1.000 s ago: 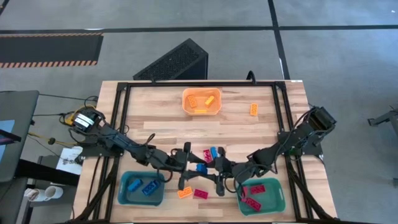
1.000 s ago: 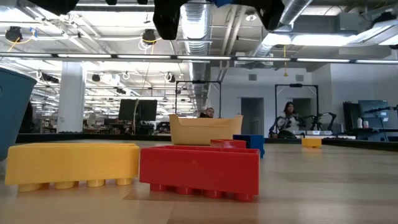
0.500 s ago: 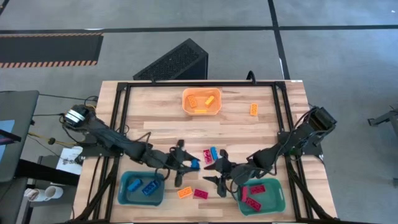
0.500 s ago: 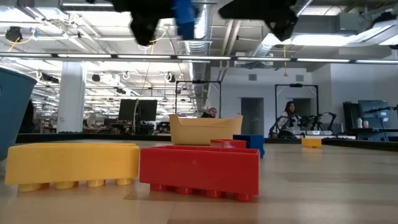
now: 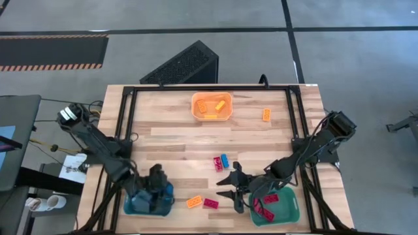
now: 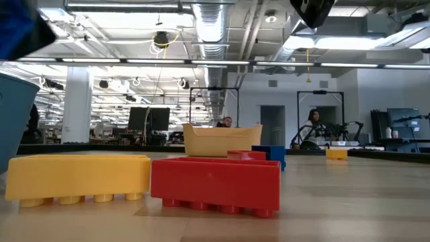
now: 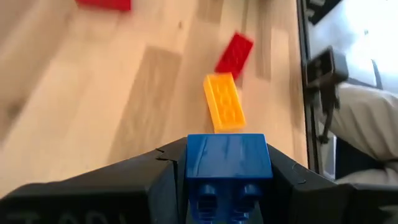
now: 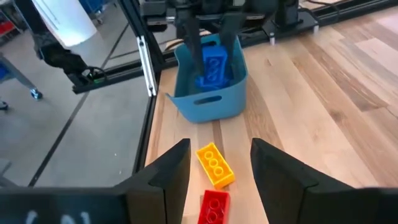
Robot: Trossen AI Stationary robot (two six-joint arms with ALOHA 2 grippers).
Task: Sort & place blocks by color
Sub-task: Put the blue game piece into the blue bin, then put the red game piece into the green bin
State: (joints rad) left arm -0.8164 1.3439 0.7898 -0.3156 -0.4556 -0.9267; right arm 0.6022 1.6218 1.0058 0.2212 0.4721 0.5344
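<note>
Jaws of the left gripper (image 7: 227, 186) pinch a blue brick (image 7: 227, 163) above the teal bin (image 8: 208, 93). Right gripper (image 8: 221, 171) hovers with jaws spread to the right of a yellow brick (image 8: 215, 165) on the surface (image 5: 176, 130).

Three bins sit on the table: one orange bin (image 5: 194, 111) and two teal bins, one on the left (image 5: 134, 207) and one on the right (image 5: 287, 210). Five blocks lie loose on the wood: two orange blocks (image 5: 266, 114) (image 5: 194, 202), two red blocks (image 5: 217, 164) (image 5: 211, 203) and one blue block (image 5: 225, 160). Another blue one, the held block (image 7: 228, 155), sits in the left gripper (image 7: 228, 171). At least two orange pieces lie in the orange bin, and about three red in the right teal bin. Two robot arms work here.
</note>
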